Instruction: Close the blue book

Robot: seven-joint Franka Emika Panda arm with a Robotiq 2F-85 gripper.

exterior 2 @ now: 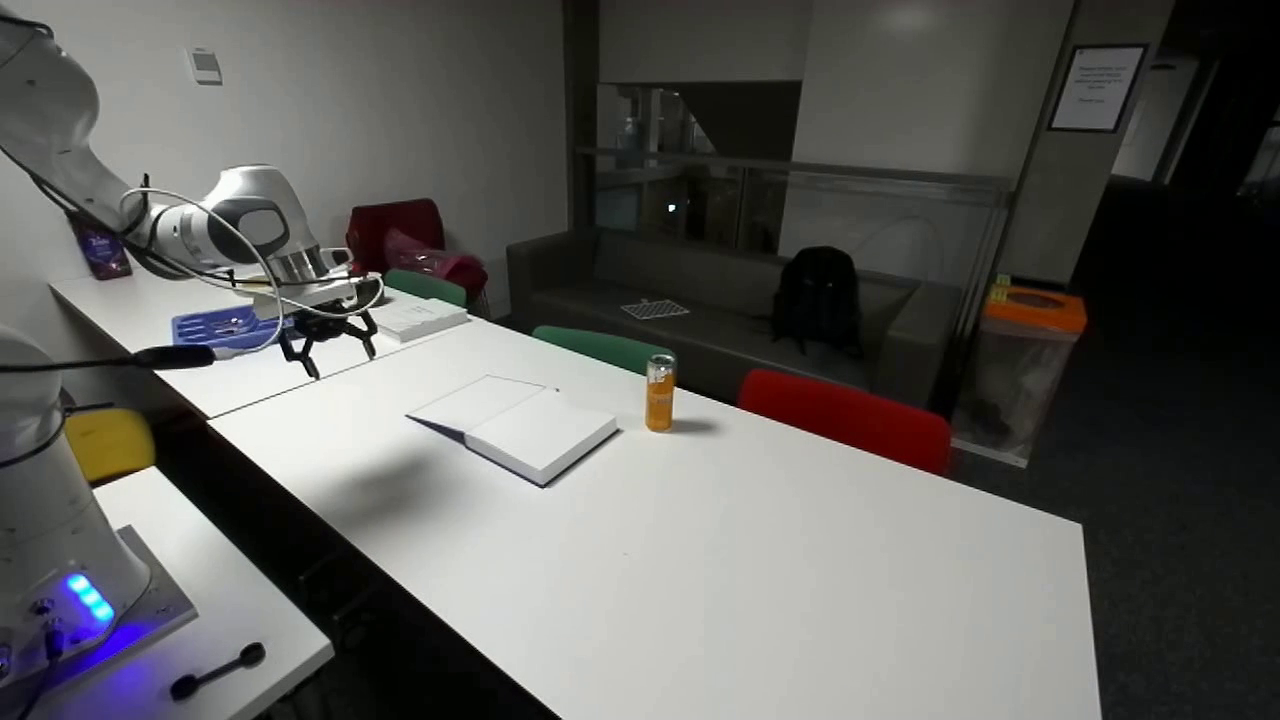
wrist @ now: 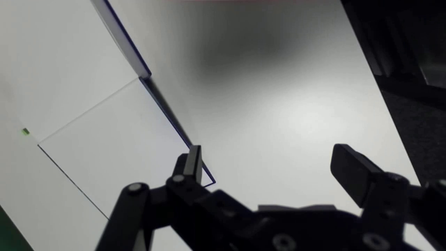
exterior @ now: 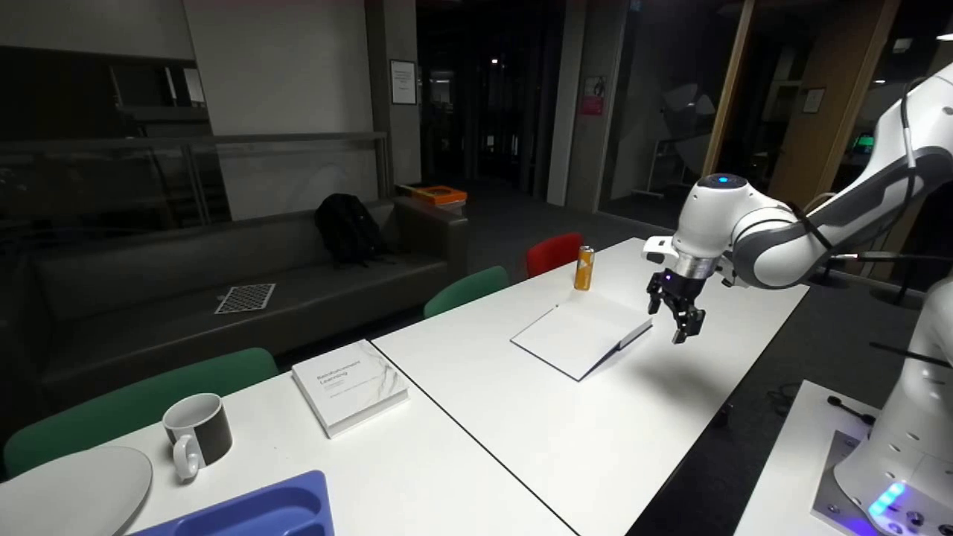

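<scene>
End effector (exterior 2: 343, 365): spread wide, empty | blue book (exterior 2: 515, 425): cover (wrist: 125, 139) likely stiff, light, slick | I'd hook under its raised edge near the crease (wrist: 87, 111)

White arm (exterior: 856, 197) extended from its base (exterior: 904, 439), wrist (exterior: 707, 216) angled downward, black pincer (wrist: 267, 157) spread wide

Matt paper book pages (exterior 2: 543, 432), shiny metal can (exterior 2: 660, 396), smooth tabletop (exterior 2: 800, 560)

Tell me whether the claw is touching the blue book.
Apart. In an exterior view, a strip of white tabletop shows between the claw and the open blue book.
</scene>
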